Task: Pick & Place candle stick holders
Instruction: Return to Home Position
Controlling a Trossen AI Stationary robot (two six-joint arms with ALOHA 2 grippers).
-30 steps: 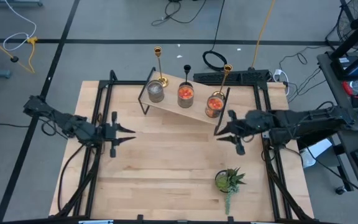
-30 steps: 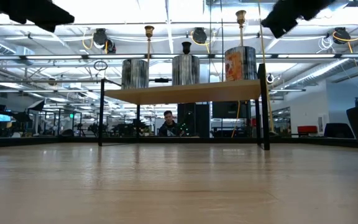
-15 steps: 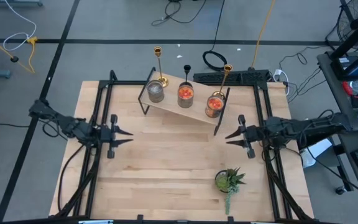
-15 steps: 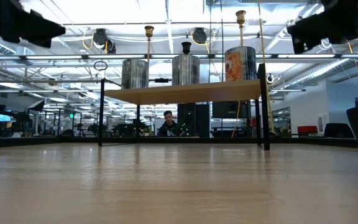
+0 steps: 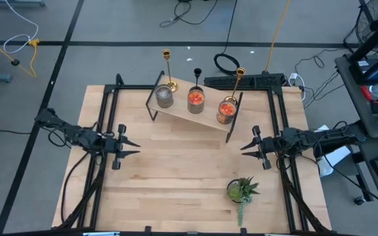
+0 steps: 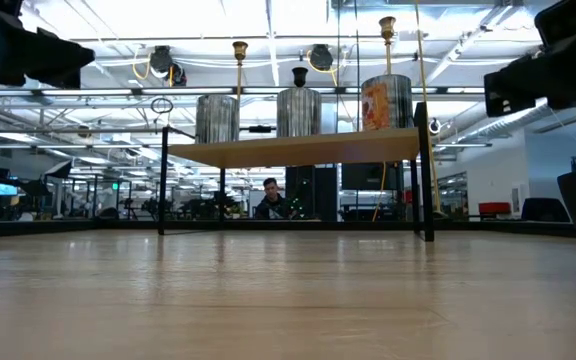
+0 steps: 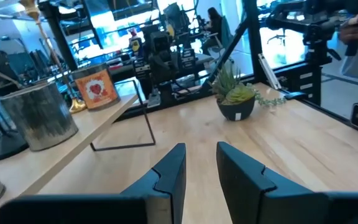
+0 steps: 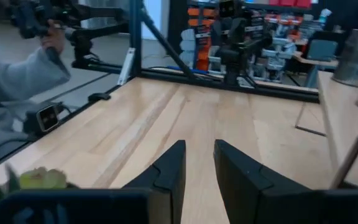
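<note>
Gaps are showing between the fingers of both my end effectors, so both are released and carrying nothing. My left end effector (image 5: 130,145) is hovering over the left side of the worktop (image 5: 176,174). My right end effector (image 5: 245,148) is hovering over the right side. Both are pointing inward, well apart from the shelf (image 5: 209,121) at the far side. On it a grey cup (image 5: 165,98), a middle orange-red cup (image 5: 196,99) and a right orange-red cup (image 5: 226,110) are standing in a row. A left gold candlestick (image 5: 167,69), a short black candlestick (image 5: 197,77) and a right gold candlestick (image 5: 238,82) are rising behind them. A potted plant (image 5: 241,191) is sitting near right.
</note>
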